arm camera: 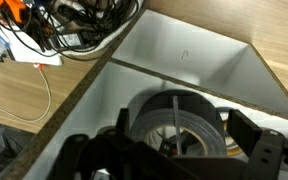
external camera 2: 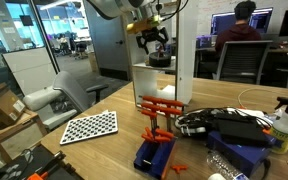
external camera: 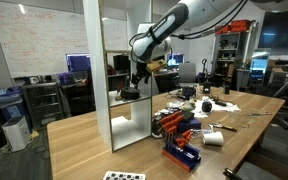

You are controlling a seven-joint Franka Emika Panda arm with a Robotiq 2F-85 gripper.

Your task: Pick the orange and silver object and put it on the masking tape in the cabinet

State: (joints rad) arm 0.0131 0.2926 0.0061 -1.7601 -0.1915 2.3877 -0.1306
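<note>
The arm reaches into the white cabinet (external camera: 92, 70) (external camera 2: 185, 60), and the gripper (external camera: 134, 82) (external camera 2: 157, 44) hangs just above the dark masking tape (external camera: 131, 95) (external camera 2: 161, 61) lying flat on a shelf. In the wrist view the gripper (arm camera: 174, 152) is spread wide, with its fingers (arm camera: 84, 156) on either side of the masking tape (arm camera: 184, 115). The orange and silver object stands upright in the centre of the roll, not in the gripper. Blue and orange tools (external camera: 180, 138) (external camera 2: 156, 150) sit on the table (external camera: 79, 130) beside the cabinet.
</note>
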